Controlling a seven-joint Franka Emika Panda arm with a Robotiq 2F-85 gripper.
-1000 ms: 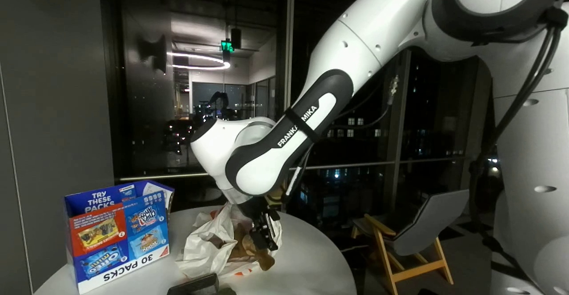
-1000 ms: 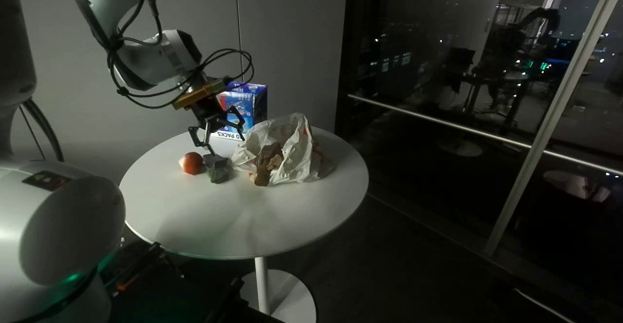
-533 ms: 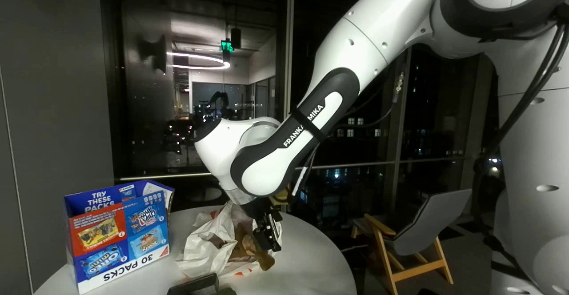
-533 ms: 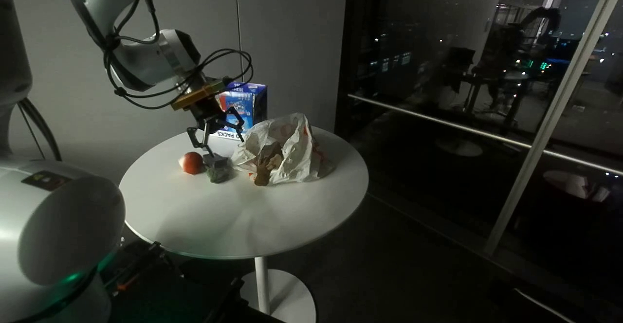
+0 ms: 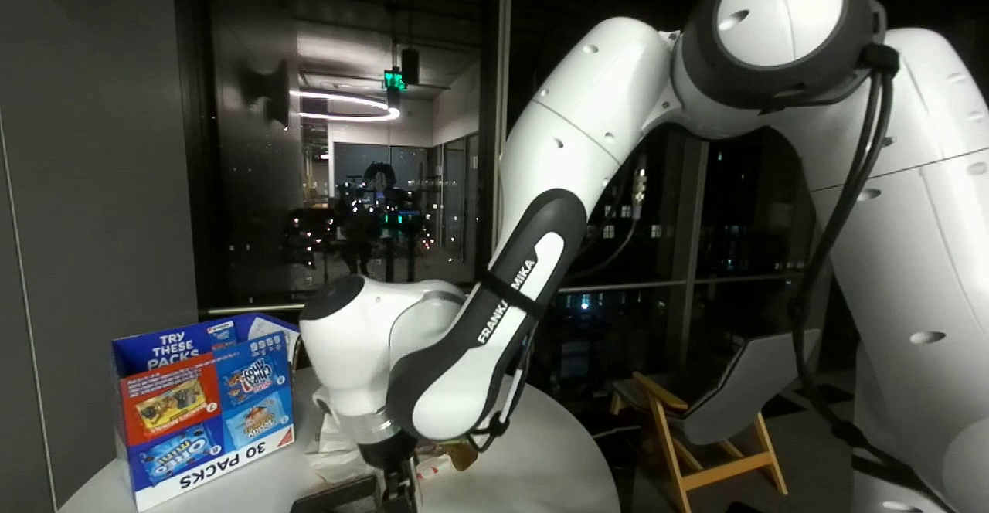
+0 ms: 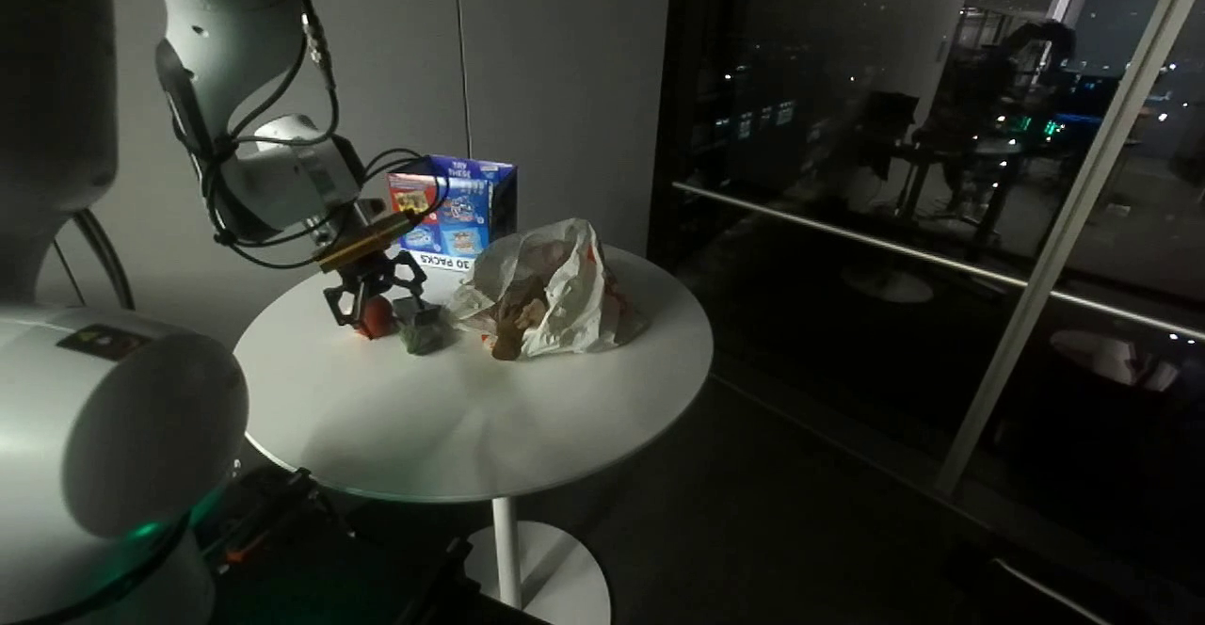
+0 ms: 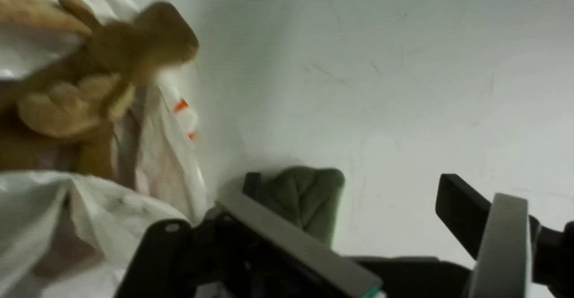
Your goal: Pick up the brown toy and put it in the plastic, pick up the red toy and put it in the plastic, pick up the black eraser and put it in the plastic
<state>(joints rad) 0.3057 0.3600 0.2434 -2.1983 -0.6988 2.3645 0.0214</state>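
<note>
In an exterior view the red toy (image 6: 377, 319) sits on the table, partly covered by my gripper (image 6: 388, 312). The fingers stand open above and around it; whether it lies between them I cannot tell. The wrist view shows my gripper (image 7: 350, 188) wide apart, and the red toy is hidden there. Just beside it the black eraser (image 6: 412, 309) leans on a green toy; it also shows as a dark block (image 5: 340, 495) low in an exterior view. The brown toy (image 6: 511, 326) lies in the mouth of the white plastic (image 6: 579, 296), one end (image 7: 166, 33) sticking out onto the table.
The green toy (image 6: 424, 335) stands between the red toy and the plastic, close to one finger in the wrist view. A blue printed box (image 6: 461, 216) is behind, near the wall. The round white table (image 6: 471, 418) ends in a curved edge; a chair (image 5: 726, 412) stands beyond it.
My arm has come down and moved away from the plastic, from above the eraser to the red toy. The fingers have stayed open. The objects on the table have not visibly moved.
</note>
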